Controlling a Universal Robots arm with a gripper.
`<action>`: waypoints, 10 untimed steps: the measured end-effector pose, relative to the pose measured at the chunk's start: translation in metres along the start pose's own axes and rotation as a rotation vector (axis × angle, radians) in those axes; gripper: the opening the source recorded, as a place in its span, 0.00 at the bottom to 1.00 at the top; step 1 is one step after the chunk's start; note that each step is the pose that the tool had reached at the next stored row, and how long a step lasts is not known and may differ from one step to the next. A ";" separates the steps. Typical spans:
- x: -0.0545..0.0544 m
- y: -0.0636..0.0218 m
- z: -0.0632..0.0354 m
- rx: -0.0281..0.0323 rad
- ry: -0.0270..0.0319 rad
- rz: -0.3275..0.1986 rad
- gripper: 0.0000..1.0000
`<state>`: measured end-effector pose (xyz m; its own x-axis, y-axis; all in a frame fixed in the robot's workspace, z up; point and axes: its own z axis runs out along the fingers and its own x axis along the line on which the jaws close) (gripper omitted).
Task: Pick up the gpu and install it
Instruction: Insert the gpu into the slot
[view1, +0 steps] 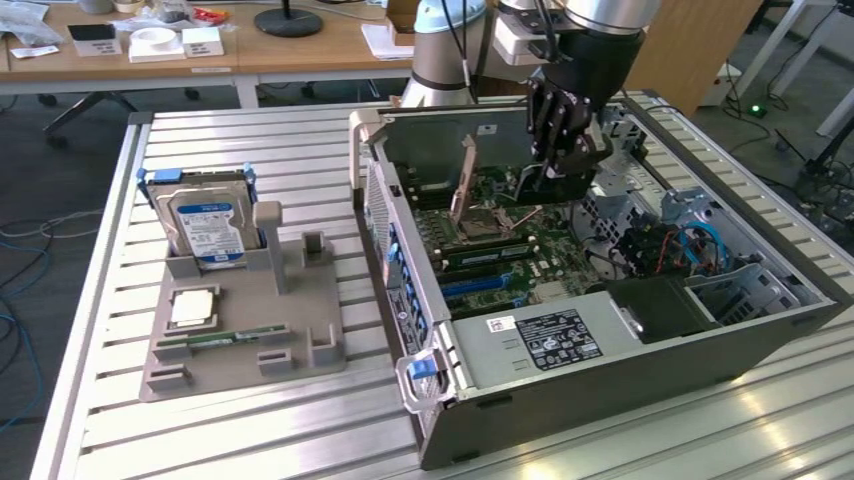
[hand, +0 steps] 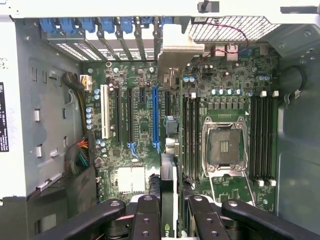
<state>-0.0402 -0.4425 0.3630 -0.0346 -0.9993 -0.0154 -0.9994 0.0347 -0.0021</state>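
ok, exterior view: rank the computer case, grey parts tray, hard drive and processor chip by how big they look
1. computer case, by far the largest
2. grey parts tray
3. hard drive, standing upright in the tray
4. processor chip, lying on the tray

The last three sit together, so nearness to the camera hardly affects their order.

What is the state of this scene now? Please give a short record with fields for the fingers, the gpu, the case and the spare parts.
gripper: gripper reaches into the open computer case
fingers: fingers shut on the gpu, one on each face
gpu place: edge-on over the motherboard, near the long blue slot; whether it is seated, cannot tell
spare parts: grey holder at the exterior view's left, hard drive upright in it, memory stick lying flat
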 end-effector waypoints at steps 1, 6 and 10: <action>0.000 0.0001 0.0011 0.0000 0.0000 0.000 0.26; 0.000 0.0007 0.0096 -0.0008 0.0002 0.000 0.26; 0.000 0.0011 0.0167 -0.0018 0.0002 0.000 0.26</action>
<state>-0.0413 -0.4425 0.3463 -0.0346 -0.9993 -0.0152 -0.9994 0.0346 -0.0003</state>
